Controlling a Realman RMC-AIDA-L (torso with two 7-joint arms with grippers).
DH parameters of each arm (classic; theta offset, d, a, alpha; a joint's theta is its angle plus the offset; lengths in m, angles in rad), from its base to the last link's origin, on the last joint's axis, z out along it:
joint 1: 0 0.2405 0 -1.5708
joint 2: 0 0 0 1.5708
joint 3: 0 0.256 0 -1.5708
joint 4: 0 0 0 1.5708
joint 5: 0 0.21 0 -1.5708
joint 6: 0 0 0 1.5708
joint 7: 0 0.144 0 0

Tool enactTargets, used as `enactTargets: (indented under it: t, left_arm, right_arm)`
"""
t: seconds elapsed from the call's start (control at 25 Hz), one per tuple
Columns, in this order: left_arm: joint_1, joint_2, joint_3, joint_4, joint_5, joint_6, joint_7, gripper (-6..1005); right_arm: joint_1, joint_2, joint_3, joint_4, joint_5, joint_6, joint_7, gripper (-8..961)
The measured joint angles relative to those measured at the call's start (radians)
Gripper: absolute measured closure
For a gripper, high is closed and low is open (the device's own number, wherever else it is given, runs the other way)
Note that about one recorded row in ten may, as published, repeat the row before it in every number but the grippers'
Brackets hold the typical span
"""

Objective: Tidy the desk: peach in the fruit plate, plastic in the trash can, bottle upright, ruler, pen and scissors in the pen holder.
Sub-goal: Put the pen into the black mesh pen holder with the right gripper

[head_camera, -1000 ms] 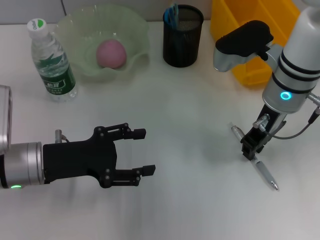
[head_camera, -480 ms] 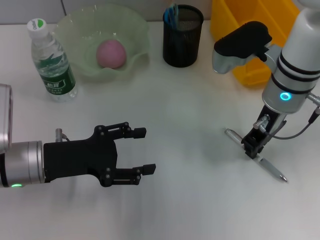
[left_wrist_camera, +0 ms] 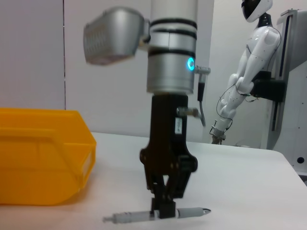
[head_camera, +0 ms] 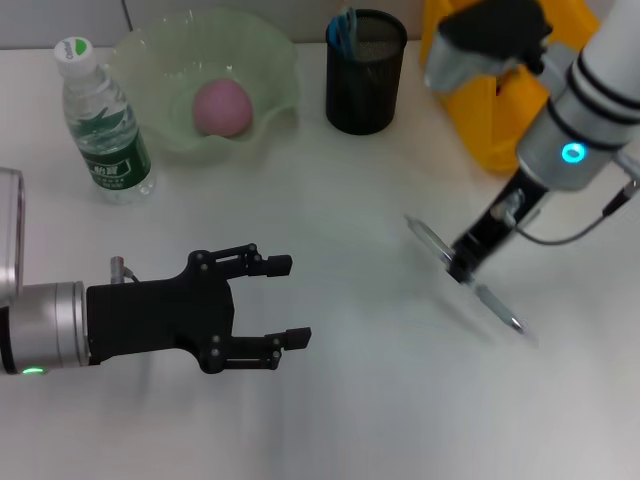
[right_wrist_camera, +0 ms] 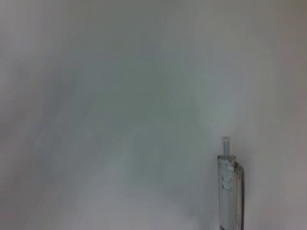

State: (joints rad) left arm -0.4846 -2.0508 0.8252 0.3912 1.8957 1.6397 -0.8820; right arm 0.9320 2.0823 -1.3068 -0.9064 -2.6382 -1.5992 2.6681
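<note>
My right gripper (head_camera: 466,262) is shut on a clear grey pen (head_camera: 495,306) and holds it level, lifted off the table at centre right; the left wrist view shows the same gripper (left_wrist_camera: 163,209) clamped on the pen (left_wrist_camera: 192,212). The pen's click end (right_wrist_camera: 229,184) shows in the right wrist view. A black mesh pen holder (head_camera: 365,72) with blue items inside stands at the back. The pink peach (head_camera: 221,107) lies in the green fruit plate (head_camera: 270,60). The water bottle (head_camera: 104,123) stands upright at the left. My left gripper (head_camera: 285,302) hovers open at front left.
A yellow bin (head_camera: 480,110) sits at the back right, behind my right arm; it also shows in the left wrist view as the yellow bin (left_wrist_camera: 43,158). A white humanoid robot (left_wrist_camera: 247,67) stands beyond the table's far edge.
My right gripper has lifted the pen off the table and carried it left and toward the back. The left arm has not moved.
</note>
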Motion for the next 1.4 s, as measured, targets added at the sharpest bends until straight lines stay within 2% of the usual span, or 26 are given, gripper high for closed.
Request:
enactTargets:
  t: [0.08,0.12,0.16,0.2,0.28,0.44,0.64,0.68,0.76,0.88,1.04,1.08,1.16,1.2,1.24,1.28,1.32,1.4]
  left_arm:
    - [0.0,0.0,-0.002,0.0,-0.003,0.0,0.0,193]
    - [0.0,0.0,-0.002,0.0,-0.003,0.0,0.0,193]
    - [0.001,0.001,-0.007,0.0,-0.005,0.0,0.001,193]
    - [0.001,0.001,-0.007,0.0,-0.005,0.0,0.001,193]
    - [0.003,-0.001,-0.025,0.001,-0.006,-0.001,0.004,193]
    - [0.005,-0.003,-0.035,0.003,-0.006,-0.001,0.006,193]
    - [0.004,-0.011,-0.075,0.005,-0.008,-0.011,0.002,192]
    - [0.004,-0.013,-0.098,0.002,-0.009,-0.014,0.003,192]
    - [0.005,-0.015,-0.11,0.001,-0.009,-0.015,0.005,192]
    - [0.009,-0.017,-0.161,-0.005,-0.009,-0.015,0.012,192]
    - [0.01,-0.018,-0.188,-0.015,-0.011,-0.015,0.014,193]
    - [0.011,-0.019,-0.21,-0.024,-0.02,-0.016,0.02,193]
    - [0.012,-0.019,-0.22,-0.03,-0.026,-0.016,0.024,193]
    - [0.013,-0.018,-0.23,-0.036,-0.032,-0.018,0.028,193]
    - [0.015,-0.018,-0.243,-0.041,-0.038,-0.019,0.032,193]
    - [0.019,-0.018,-0.258,-0.047,-0.045,-0.022,0.036,193]
    - [0.019,-0.018,-0.258,-0.047,-0.045,-0.022,0.036,193]
    - [0.027,-0.019,-0.271,-0.06,-0.065,-0.026,0.049,192]
  right_arm:
    - [-0.033,-0.001,0.074,-0.066,0.051,0.001,-0.058,828]
    - [-0.033,-0.001,0.074,-0.066,0.051,0.001,-0.058,828]
    - [-0.06,-0.002,0.126,-0.103,0.082,0.014,-0.104,828]
    - [-0.06,-0.002,0.126,-0.103,0.082,0.014,-0.104,828]
    - [-0.099,-0.002,0.192,-0.134,0.153,0.038,-0.184,828]
    - [-0.138,-0.003,0.225,-0.15,0.236,0.074,-0.263,827]
    - [-0.208,-0.004,0.255,-0.154,0.375,0.161,-0.406,827]
    - [-0.243,-0.004,0.256,-0.15,0.451,0.212,-0.478,827]
    - [-0.255,-0.004,0.257,-0.146,0.479,0.232,-0.504,828]
    - [-0.29,-0.004,0.263,-0.091,0.628,0.323,-0.645,828]
    - [-0.297,-0.004,0.278,-0.026,0.727,0.377,-0.757,828]
    - [-0.296,-0.004,0.294,0.031,0.802,0.415,-0.838,828]
    - [-0.295,-0.004,0.302,0.048,0.833,0.426,-0.868,828]
    - [-0.293,-0.004,0.327,0.098,0.916,0.44,-0.954,828]
    - [-0.293,-0.004,0.327,0.098,0.916,0.44,-0.954,828]
    - [-0.291,-0.004,0.351,0.141,1.008,0.444,-1.049,827]
    - [-0.291,-0.004,0.351,0.141,1.008,0.444,-1.049,827]
    - [-0.29,-0.004,0.375,0.2,1.125,0.448,-1.166,827]
